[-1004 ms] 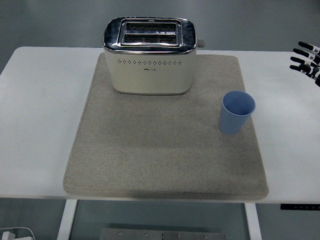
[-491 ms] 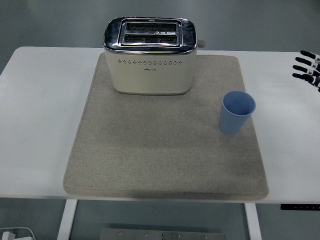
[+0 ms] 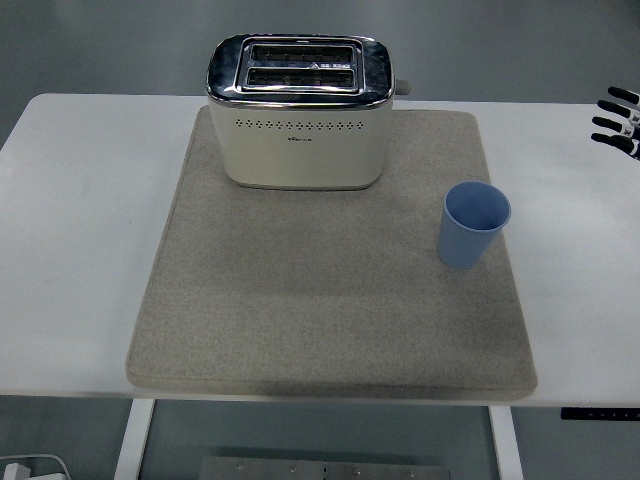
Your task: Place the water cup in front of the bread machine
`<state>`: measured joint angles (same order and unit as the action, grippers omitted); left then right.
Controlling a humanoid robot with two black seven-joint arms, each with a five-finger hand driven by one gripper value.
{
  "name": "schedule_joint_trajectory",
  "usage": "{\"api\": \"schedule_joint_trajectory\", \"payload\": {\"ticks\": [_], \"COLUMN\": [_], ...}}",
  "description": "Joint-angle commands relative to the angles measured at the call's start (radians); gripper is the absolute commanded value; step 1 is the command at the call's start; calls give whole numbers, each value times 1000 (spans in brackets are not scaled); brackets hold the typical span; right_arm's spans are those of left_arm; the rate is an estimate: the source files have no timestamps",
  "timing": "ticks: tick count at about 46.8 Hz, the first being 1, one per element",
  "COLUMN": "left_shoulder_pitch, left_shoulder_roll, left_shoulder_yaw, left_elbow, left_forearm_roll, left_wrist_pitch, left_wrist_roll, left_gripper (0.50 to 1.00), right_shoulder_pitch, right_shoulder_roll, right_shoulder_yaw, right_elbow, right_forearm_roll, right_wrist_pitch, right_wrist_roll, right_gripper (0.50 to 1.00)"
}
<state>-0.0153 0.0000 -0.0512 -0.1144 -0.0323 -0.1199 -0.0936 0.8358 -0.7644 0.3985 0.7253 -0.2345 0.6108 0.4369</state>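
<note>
An empty light blue water cup stands upright on the right side of the grey mat. The cream and chrome bread machine, a two-slot toaster, sits at the back of the mat, to the left of and behind the cup. Only the black fingertips of my right hand show at the right picture edge, spread and holding nothing, well to the right of and behind the cup. My left hand does not show.
The mat lies on a white table whose near edge runs along the bottom. A lever knob sticks out of the toaster's right side. Bare mat stretches in front of the toaster.
My right hand has drawn back to the right, so less of it shows at the picture edge. The cup and the toaster have not moved.
</note>
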Motion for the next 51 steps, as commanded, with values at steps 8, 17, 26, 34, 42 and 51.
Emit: {"api": "schedule_joint_trajectory", "payload": {"ticks": [8, 17, 26, 34, 42, 51], "left_shoulder_pitch": [0, 0, 0, 0, 0, 0], "left_shoulder_roll": [0, 0, 0, 0, 0, 0], "left_shoulder_yaw": [1, -1, -1, -1, -1, -1], "left_elbow": [-1, -1, -1, -1, -1, -1], "left_forearm_roll": [0, 0, 0, 0, 0, 0], "left_wrist_pitch": [0, 0, 0, 0, 0, 0], "left_wrist_roll": [0, 0, 0, 0, 0, 0], "left_gripper": [1000, 1000, 1000, 1000, 1000, 1000], "right_shoulder_pitch": [37, 34, 29, -3, -32, -37], "right_shoulder_roll": [4, 10, 7, -36, -49, -64], "right_shoulder_yaw": [-15, -17, -18, -20, -21, -26], "right_elbow": [-1, 0, 5, 88, 172, 301], "right_forearm_roll": [-6, -32, -34, -49, -183, -247], "right_wrist_pitch": [0, 0, 0, 0, 0, -104], "right_wrist_roll": [-6, -6, -6, -9, -15, -17], "right_gripper": [928, 928, 928, 928, 928, 928]}}
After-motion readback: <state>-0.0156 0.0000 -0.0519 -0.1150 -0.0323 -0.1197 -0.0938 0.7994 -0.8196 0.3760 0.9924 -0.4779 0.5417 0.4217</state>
